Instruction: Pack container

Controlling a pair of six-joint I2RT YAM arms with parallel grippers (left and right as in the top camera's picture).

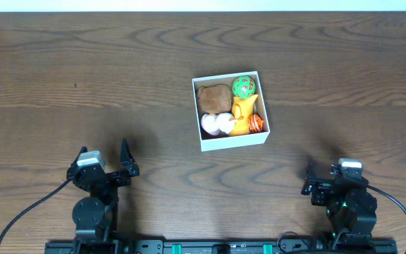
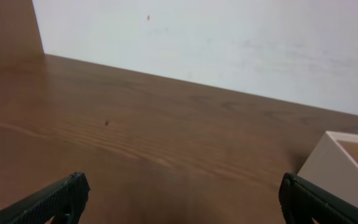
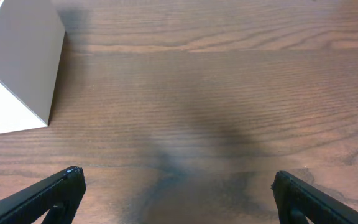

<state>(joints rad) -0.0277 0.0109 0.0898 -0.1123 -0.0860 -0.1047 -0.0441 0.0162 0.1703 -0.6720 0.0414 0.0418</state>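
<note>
The container (image 1: 235,142) is a square white box at the table's middle. It holds several small toys: a brown one (image 1: 214,97), a green ball (image 1: 244,86), a yellow one (image 1: 244,107), a white one (image 1: 216,124) and an orange one (image 1: 257,124). My left gripper (image 1: 106,156) is open and empty near the front left, well apart from the box. My right gripper (image 1: 330,171) is open and empty near the front right. The box's corner shows in the left wrist view (image 2: 337,163) and in the right wrist view (image 3: 18,74).
The dark wooden table (image 1: 83,77) stretches all round the box. A pale wall (image 2: 229,43) rises behind the table's far edge in the left wrist view. Both arm bases stand at the front edge.
</note>
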